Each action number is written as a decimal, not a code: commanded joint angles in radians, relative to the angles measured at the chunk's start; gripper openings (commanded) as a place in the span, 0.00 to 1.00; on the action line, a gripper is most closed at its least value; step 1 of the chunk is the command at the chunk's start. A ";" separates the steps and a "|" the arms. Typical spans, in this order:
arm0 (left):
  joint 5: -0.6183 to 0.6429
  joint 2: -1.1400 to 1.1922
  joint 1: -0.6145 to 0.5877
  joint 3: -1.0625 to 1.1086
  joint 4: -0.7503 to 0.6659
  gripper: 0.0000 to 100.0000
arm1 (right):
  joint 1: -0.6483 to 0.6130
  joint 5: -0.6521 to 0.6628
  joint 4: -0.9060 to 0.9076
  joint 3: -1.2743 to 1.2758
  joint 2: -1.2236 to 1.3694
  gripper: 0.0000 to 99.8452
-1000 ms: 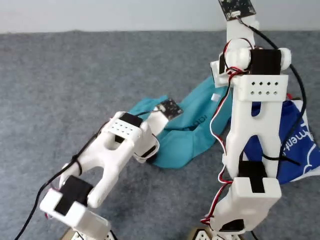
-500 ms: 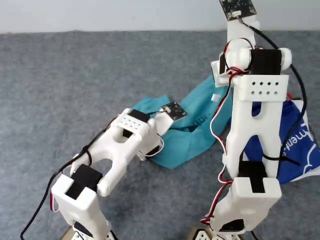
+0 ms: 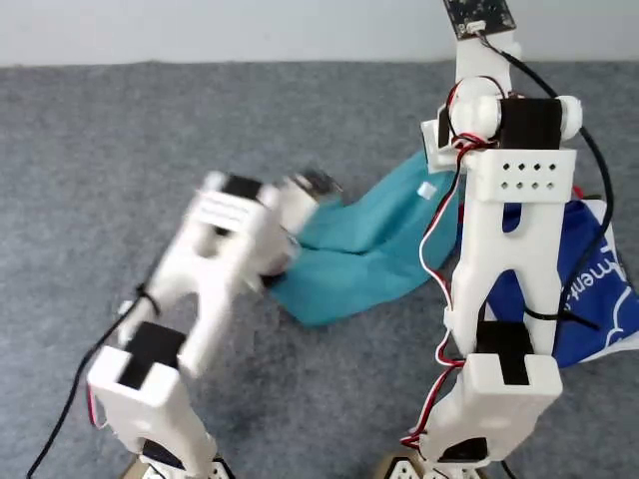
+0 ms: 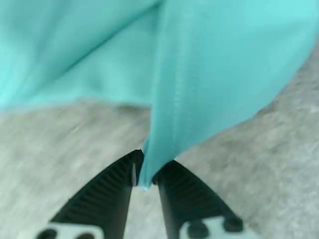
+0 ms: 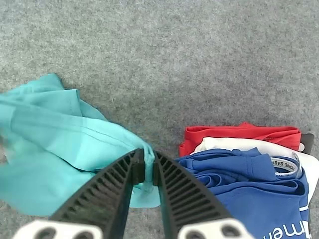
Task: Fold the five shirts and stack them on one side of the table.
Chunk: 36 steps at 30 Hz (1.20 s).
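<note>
Crumpled teal cotton shirt spread on grey felt desk, long axis 8-to-2 o'clock. Left hand pinched closed on 8 o'clock edge, right hand likewise at 2 o'clock. Folded red-white-blue shirt stack placed at shirt's 3 o'clock.

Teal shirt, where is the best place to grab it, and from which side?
Pinch a thin edge or hem, coming down from above. The teal shirt lies limp and rumpled on the table, so its middle gives fingers nothing to close on. The left gripper is shut on one folded edge and the right gripper on a hem.
</note>
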 commanded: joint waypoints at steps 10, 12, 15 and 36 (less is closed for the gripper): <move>0.037 -0.172 -0.224 -0.415 0.196 0.01 | -0.084 -0.055 0.031 0.032 -0.016 0.01; 0.037 -0.256 -0.232 -0.437 0.195 0.01 | -0.128 -0.055 0.024 0.029 -0.024 0.01; 0.037 -0.396 -0.233 -0.472 0.193 0.01 | -0.177 -0.054 -0.019 0.029 -0.071 0.01; 0.031 -0.884 -0.236 -0.605 -0.256 0.01 | -0.039 -0.054 -0.232 0.029 -0.621 0.01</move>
